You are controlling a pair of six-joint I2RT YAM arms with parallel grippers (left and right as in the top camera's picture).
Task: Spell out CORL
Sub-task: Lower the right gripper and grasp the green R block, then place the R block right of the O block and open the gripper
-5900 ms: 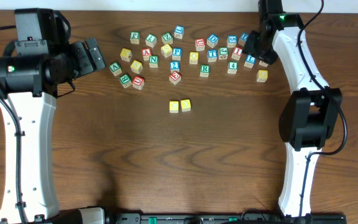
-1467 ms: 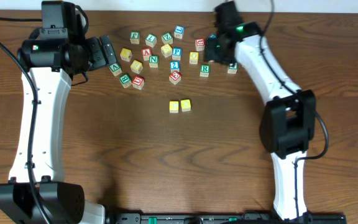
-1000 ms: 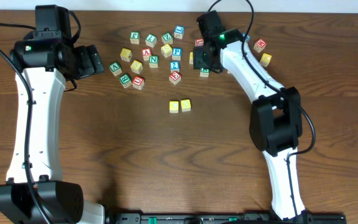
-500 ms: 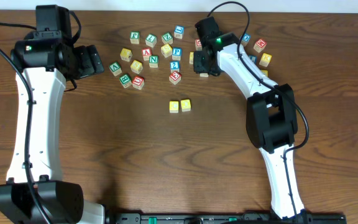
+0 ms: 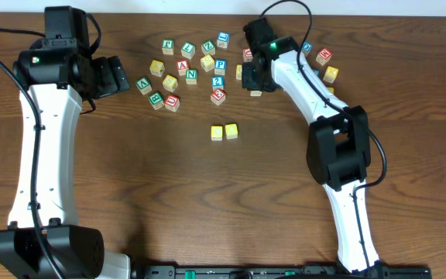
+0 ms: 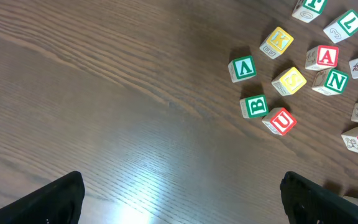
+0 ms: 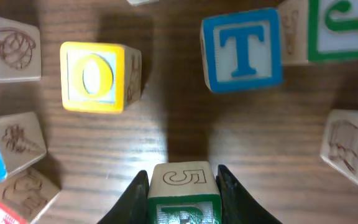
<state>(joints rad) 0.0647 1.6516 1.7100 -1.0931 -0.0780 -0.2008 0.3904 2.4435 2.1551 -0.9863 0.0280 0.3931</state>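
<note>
Two pale-yellow-topped cubes point(image 5: 217, 132) point(image 5: 231, 131) sit side by side at the table's middle, apart from the cluster. In the right wrist view a cube with a green-framed R face point(image 7: 182, 199) and an outlined 5 on its side sits between my right gripper's point(image 7: 182, 190) fingers, which press both its flanks. In the overhead view the right gripper point(image 5: 254, 77) covers that cube at the cluster's right part. My left gripper point(image 5: 122, 74) hangs open left of the cluster, with only bare wood between its fingertips point(image 6: 61, 199). I cannot pick out a blue L cube.
Many lettered cubes lie scattered along the far side point(image 5: 188, 66). A yellow O cube point(image 7: 95, 76) and a blue T cube point(image 7: 242, 50) stand close ahead of the right gripper. Several more cubes point(image 5: 324, 56) point(image 5: 331, 74) lie beyond the right arm.
The right gripper's jaws have closed in onto the green R cube over the last second. Since the earliest picture, the right arm has moved well to the left and lower; the left arm has shifted slightly and come lower too.
</note>
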